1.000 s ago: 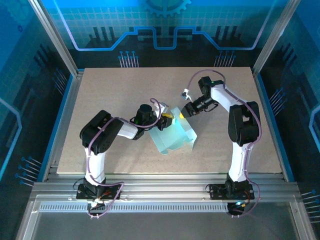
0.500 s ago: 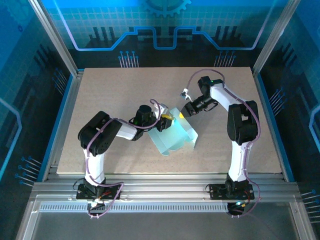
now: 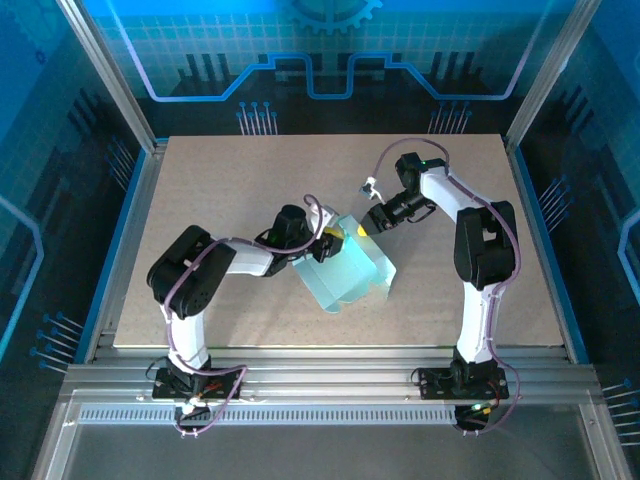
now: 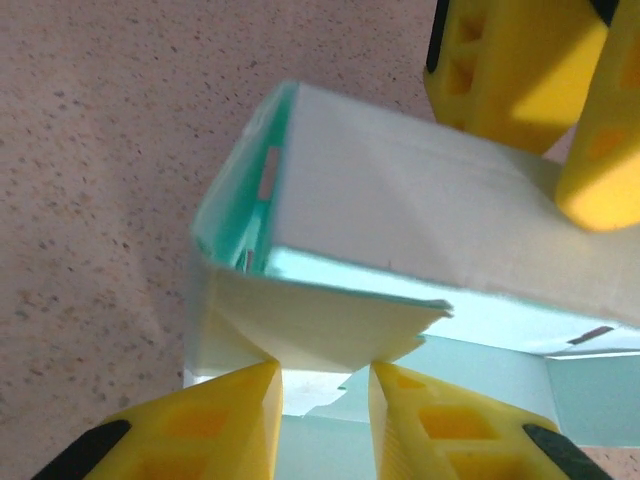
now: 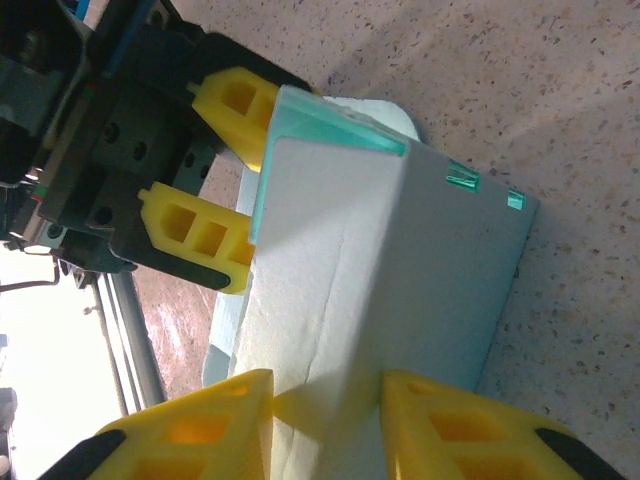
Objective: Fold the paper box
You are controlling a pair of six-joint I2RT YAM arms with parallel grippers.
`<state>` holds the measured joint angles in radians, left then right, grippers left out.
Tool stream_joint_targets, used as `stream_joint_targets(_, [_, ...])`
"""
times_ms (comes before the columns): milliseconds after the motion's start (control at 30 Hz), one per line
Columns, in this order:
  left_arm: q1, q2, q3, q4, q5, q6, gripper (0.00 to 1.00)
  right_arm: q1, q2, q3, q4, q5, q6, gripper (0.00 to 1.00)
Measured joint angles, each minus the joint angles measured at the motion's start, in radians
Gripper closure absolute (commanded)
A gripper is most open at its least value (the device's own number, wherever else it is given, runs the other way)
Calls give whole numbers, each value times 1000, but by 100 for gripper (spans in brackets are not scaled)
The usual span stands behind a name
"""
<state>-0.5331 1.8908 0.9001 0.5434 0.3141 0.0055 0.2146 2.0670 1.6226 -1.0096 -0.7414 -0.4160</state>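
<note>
Paper box (image 3: 350, 275) lay near the middle of the table (image 3: 230, 180), partly raised: one end stood up as an open-ended sleeve, while flat panels spread toward the near edge. Pale mint card, with a darker teal on the inside.

My left pincer (image 4: 322, 395) came at it from the left, low over the tabletop. Its fingers were parted with a narrow gap. A folded flap (image 4: 320, 320) at the box's open end pointed down into the mouth of that gap, its tip just at my fingertips and not between them. Nothing was clamped there.

My right pincer (image 5: 325, 395) came from the far right, meeting the box at its upper end, just beside the left one. Its fingers sat either side of the raised sleeve's long crease, with white card running between them. I could not tell whether they were pinching that ridge or only resting astride it.

The two pincers were close together but not touching.
</note>
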Motion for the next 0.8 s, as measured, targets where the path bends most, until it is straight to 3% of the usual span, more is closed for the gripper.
stream_joint_targets(267, [-2,-74,74,-236,-5,143,52,-1,0,0,0,0,0,68])
stream_joint_targets(400, [16,-103,76,-325,52,228,46,-1,1,0,0,0,0,68])
stream_joint_targets(800, [252,-237,76,-420,321,396,29,-2,1,0,-1,0,-1,68])
